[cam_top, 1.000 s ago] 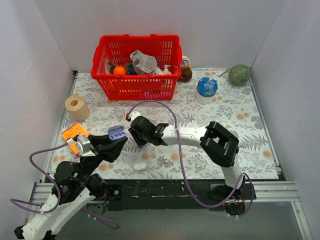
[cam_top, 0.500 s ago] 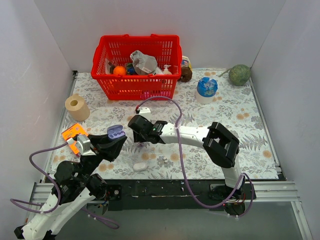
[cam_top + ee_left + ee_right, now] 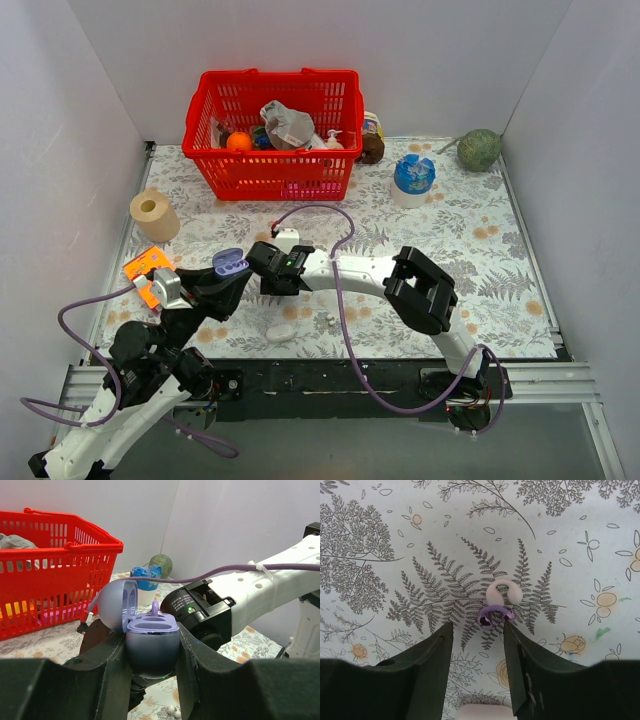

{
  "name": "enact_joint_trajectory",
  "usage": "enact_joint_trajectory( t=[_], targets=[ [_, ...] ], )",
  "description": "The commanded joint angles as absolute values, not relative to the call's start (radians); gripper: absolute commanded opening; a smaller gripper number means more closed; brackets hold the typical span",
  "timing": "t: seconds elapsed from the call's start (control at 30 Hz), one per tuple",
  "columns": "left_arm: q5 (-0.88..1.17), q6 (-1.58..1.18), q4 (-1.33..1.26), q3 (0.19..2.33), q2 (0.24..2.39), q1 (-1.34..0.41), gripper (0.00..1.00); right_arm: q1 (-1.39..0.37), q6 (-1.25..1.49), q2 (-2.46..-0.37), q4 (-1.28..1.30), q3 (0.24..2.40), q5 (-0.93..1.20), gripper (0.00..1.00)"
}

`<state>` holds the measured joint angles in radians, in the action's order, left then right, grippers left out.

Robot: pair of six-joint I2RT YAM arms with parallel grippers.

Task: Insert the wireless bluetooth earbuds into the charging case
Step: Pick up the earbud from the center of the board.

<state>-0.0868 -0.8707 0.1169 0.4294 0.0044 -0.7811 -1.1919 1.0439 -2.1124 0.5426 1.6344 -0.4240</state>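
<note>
My left gripper (image 3: 153,656) is shut on the lavender charging case (image 3: 150,642) and holds it upright above the table with its lid open. A purple stem (image 3: 155,608) stands up from the case's far socket. In the top view the case (image 3: 231,264) sits at the left gripper's tip. My right gripper (image 3: 477,625) is open and points down at the cloth. A shiny purple earbud (image 3: 487,618) with a white ear hook (image 3: 502,592) lies just beyond its fingertips, close to the right finger (image 3: 517,650). The right arm's wrist (image 3: 275,265) is right beside the case.
A white oval object (image 3: 281,331) and small white bits (image 3: 318,318) lie on the floral cloth near the front. A red basket (image 3: 272,135) of items stands at the back. A paper roll (image 3: 154,213) and an orange piece (image 3: 147,268) are at the left, a blue-topped tub (image 3: 413,177) and a green ball (image 3: 479,149) at the back right.
My right arm's wrist has moved left, closer to the case in the left gripper. The left arm and the case have stayed in place.
</note>
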Motion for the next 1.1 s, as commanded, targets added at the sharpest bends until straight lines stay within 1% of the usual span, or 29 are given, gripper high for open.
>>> enact_joint_trajectory(
  t=[0.0, 0.37, 0.5, 0.7, 0.83, 1.07],
  targets=[
    [-0.094, -0.861, 0.127, 0.443, -0.097, -0.782, 0.0, -1.186, 1.135, -2.124, 0.587, 1.672, -0.462, 0.52],
    [-0.095, -0.864, 0.163, 0.462, -0.103, -0.782, 0.0, -1.164, 1.151, -2.168, 0.606, 1.695, -0.449, 0.5],
    [-0.094, -0.868, 0.158, 0.457, -0.101, -0.782, 0.0, -1.163, 1.115, -2.172, 0.601, 1.694, -0.44, 0.43],
    [-0.091, -0.873, 0.155, 0.446, -0.101, -0.782, 0.0, -1.163, 1.089, -2.143, 0.575, 1.64, -0.44, 0.38],
    [-0.084, -0.877, 0.15, 0.439, -0.101, -0.782, 0.0, -1.164, 1.08, -2.135, 0.58, 1.638, -0.439, 0.38],
    [-0.084, -0.876, 0.149, 0.437, -0.101, -0.782, 0.0, -1.172, 1.078, -2.119, 0.598, 1.649, -0.437, 0.43]
  ],
)
